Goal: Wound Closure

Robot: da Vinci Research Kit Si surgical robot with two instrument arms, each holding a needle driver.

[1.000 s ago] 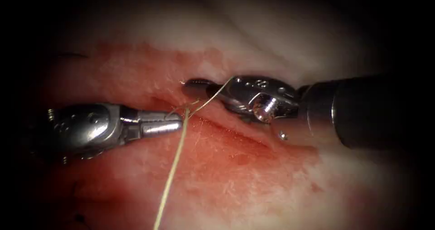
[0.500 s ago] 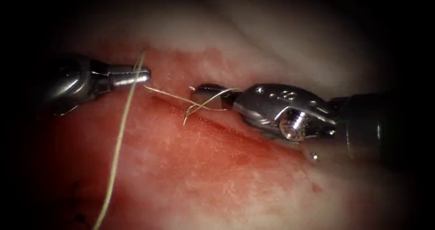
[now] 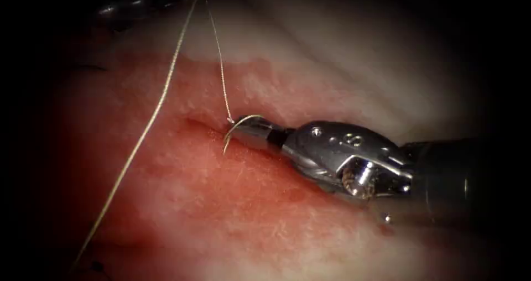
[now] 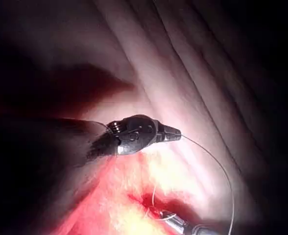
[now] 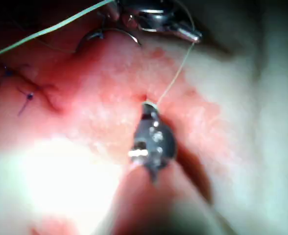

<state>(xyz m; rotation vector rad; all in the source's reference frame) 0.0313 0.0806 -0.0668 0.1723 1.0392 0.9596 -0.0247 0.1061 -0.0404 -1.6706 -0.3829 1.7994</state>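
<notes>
We see the right tool (image 3: 251, 130) at the cut (image 3: 260, 148) in the tissue (image 3: 232, 214), its jaws pressed together on the thread (image 3: 220, 65) near the knot. The thread runs up toward eleven o'clock to the left tool (image 4: 171, 133), whose jaws pinch it. A second strand trails off toward seven o'clock. We can make out the needle by the left tool. Red fluid (image 3: 298, 195) stains the tissue.
</notes>
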